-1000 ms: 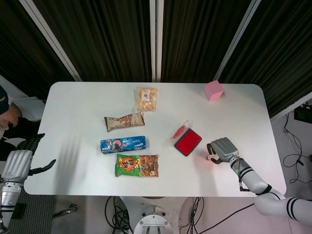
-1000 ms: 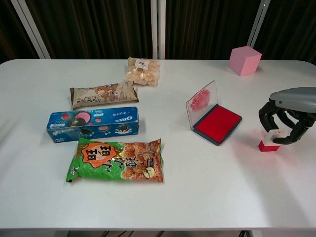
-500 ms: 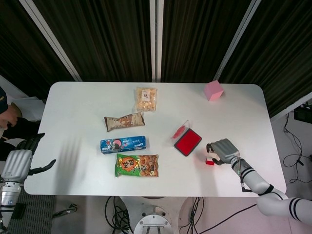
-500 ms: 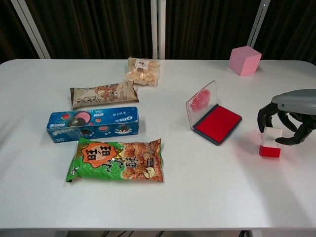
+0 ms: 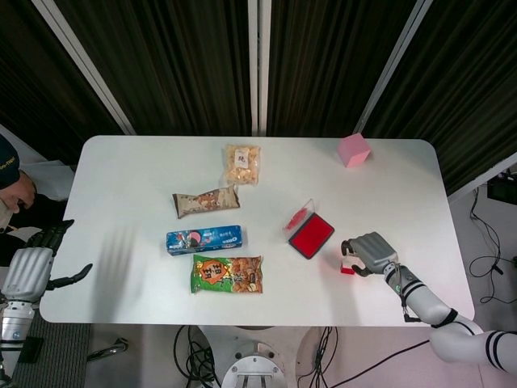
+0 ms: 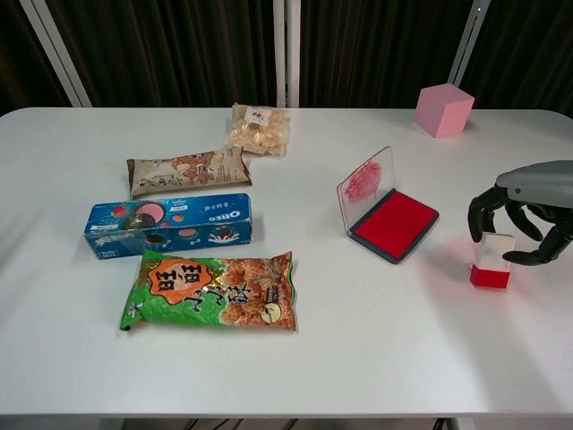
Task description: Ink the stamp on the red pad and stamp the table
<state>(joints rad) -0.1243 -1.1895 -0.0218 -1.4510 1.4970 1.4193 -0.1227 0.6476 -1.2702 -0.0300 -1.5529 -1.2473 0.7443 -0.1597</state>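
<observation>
The stamp (image 6: 491,261), a small block with a white top and red base, stands upright on the white table (image 6: 376,349), to the right of the ink pad; the head view shows this stamp (image 5: 347,267) too. My right hand (image 6: 526,208) hovers over the block, fingers curved loosely around its top with small gaps on both sides. The red ink pad (image 6: 395,224) lies open, its clear lid (image 6: 365,184) standing up and smeared red. From above, the pad (image 5: 312,235) sits left of the right hand (image 5: 370,252). My left hand (image 5: 32,271) hangs off the table's left edge, fingers spread.
Snack packs lie on the left half: a green bag (image 6: 213,291), a blue Oreo box (image 6: 168,224), a brown bar (image 6: 186,170) and a clear bag of snacks (image 6: 258,128). A pink cube (image 6: 443,109) stands at the back right. A person's head (image 5: 12,182) shows at the far left.
One second ago the right hand held the stamp tilted on the table. The stamp now stands upright and the fingers have loosened and shifted slightly right. The left hand has not moved.
</observation>
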